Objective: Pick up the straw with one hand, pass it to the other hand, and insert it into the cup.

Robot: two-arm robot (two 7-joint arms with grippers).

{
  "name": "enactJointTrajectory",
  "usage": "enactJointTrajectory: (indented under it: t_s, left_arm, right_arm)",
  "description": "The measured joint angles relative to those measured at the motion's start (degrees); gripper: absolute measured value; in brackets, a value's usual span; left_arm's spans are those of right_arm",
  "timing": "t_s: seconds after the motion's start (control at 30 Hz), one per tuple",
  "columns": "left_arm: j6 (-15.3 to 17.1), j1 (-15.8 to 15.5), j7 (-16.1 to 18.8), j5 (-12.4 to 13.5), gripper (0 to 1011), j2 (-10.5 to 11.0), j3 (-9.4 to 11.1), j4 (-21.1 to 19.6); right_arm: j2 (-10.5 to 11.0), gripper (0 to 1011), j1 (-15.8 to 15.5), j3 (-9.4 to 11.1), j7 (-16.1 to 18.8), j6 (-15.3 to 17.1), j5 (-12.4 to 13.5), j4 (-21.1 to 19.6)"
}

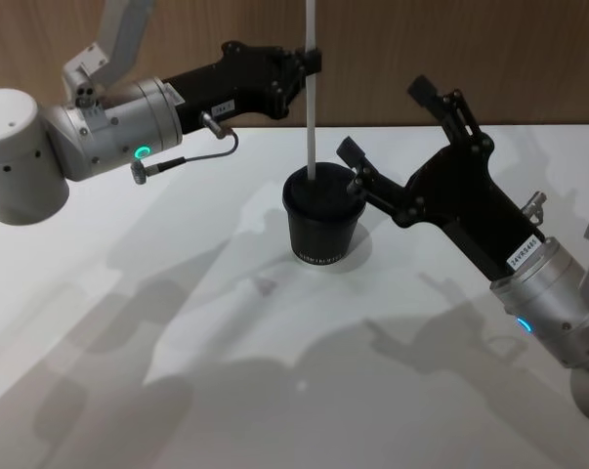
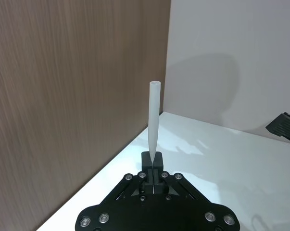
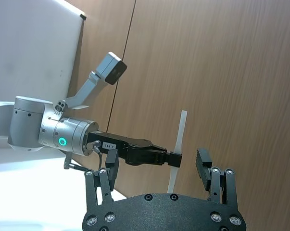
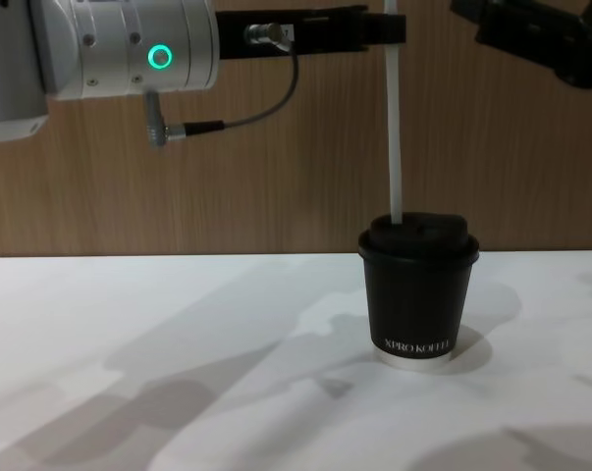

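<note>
Both arms are finished in silver cylindrical wrists with black linkage grippers. The left gripper (image 1: 312, 61) is marked by a small white label, a glowing green ring and a grey cable with a metal plug. The right gripper (image 1: 397, 132) carries a white serial label, a blue light, and silver screws along its black links.
</note>
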Motion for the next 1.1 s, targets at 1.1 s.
enactJointTrajectory:
  t_s: [1.1]
  left_arm:
    - [0.76,0.49,-0.59,0.18,10,1.78,0.73,-2.09]
  right_arm:
    - [0.00,1001,0.00,0.00,0.00,0.00,0.00,0.00]
